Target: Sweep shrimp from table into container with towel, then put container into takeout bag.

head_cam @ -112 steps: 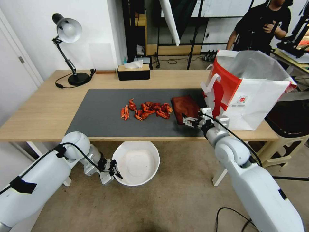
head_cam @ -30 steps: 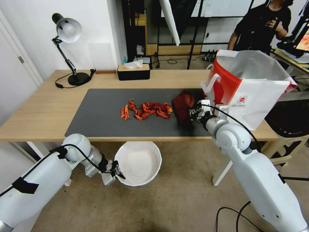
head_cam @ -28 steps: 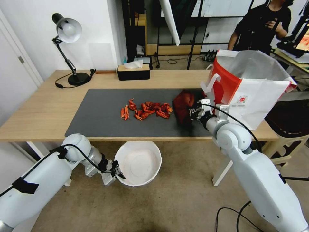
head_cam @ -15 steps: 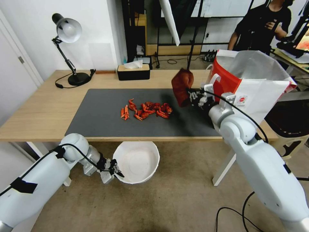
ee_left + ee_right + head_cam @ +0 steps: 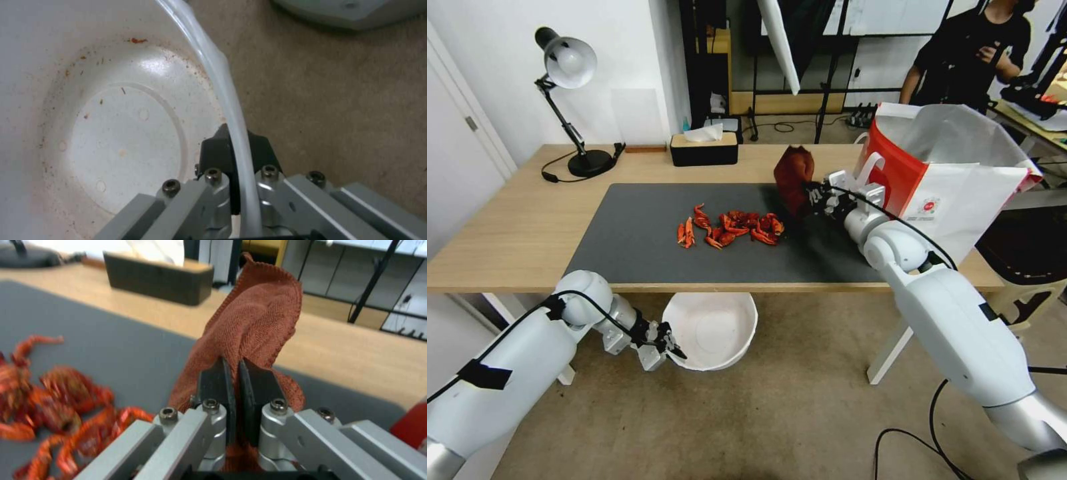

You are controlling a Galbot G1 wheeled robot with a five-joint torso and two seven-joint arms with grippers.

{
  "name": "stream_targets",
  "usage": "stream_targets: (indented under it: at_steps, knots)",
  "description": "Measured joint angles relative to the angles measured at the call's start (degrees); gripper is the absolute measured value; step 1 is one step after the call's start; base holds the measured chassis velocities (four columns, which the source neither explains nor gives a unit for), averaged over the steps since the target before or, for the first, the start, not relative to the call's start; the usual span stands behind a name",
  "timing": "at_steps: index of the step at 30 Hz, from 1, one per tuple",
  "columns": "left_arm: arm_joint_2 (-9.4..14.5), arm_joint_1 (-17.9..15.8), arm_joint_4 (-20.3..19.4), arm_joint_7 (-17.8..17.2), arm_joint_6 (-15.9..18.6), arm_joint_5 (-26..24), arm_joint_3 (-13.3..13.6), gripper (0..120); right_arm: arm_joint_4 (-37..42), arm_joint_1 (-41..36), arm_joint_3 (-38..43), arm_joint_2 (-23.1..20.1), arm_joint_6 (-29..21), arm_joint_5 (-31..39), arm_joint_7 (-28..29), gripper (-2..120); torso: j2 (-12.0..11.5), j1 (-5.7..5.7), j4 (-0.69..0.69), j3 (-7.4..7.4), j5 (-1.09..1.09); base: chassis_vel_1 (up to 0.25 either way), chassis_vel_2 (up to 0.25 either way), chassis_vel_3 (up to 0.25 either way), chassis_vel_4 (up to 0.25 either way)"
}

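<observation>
Above the far right part of the dark grey mat, the right gripper has its fingers pinched tight on the rust-red towel, which hangs bunched and clear of the table, just behind the shrimp pile's right end. Shrimp sit in a loose row mid-mat, none in the container yet. Left gripper is clamped on the rim of the white container, holding it below the table's near edge, roughly under the pile. Takeout bag stands at the right end, just beside the right arm. Risks, as I judge: bunched towel gives a narrow sweep face, so shrimp could slip round it or scatter sideways; container may not line up with the pile, dropping pieces on the floor; thin rim could flex in the pinch; elbow could knock the bag.
</observation>
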Motion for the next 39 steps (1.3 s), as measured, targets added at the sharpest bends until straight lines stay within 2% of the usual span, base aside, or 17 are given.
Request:
stream_targets:
  at_steps: [4, 7, 14, 39]
  knots:
    - [-0.9, -1.5, 0.4, 0.0, -0.7, 1.2, 0.9, 0, -1.0, 0.3, -0.6, 0.0, -1.3, 0.0, 0.4, 2, 0.0, 0.0, 0.0, 0.0, 0.0, 0.0, 0.0, 0.0, 0.0]
    - [-1.3, -3.6, 0.6, 0.0, -1.0, 2.1, 2.5, 0, -1.9, 0.3, -0.9, -0.1, -2.0, 1.2, 0.0, 2, 0.0, 0.0, -0.01, 0.0, 0.0, 0.0, 0.0, 0.0, 0.0]
    - [-2.0, -4.9, 0.8, 0.0, -1.9, 3.4, 3.3, 0, -1.8, -0.4, -2.0, -0.9, -3.4, 3.4, -1.9, 2, 0.0, 0.0, -0.01, 0.0, 0.0, 0.0, 0.0, 0.0, 0.0]
    - [-1.9, -5.8, 1.2, -0.5, -2.7, 3.6, 3.6, 0, 2.7, -2.3, -7.7, -3.7, -4.4, 7.7, -7.2, 2, 0.0, -0.01, 0.0, -0.01, -0.01, 0.0, 0.0, 0.0, 0.0]
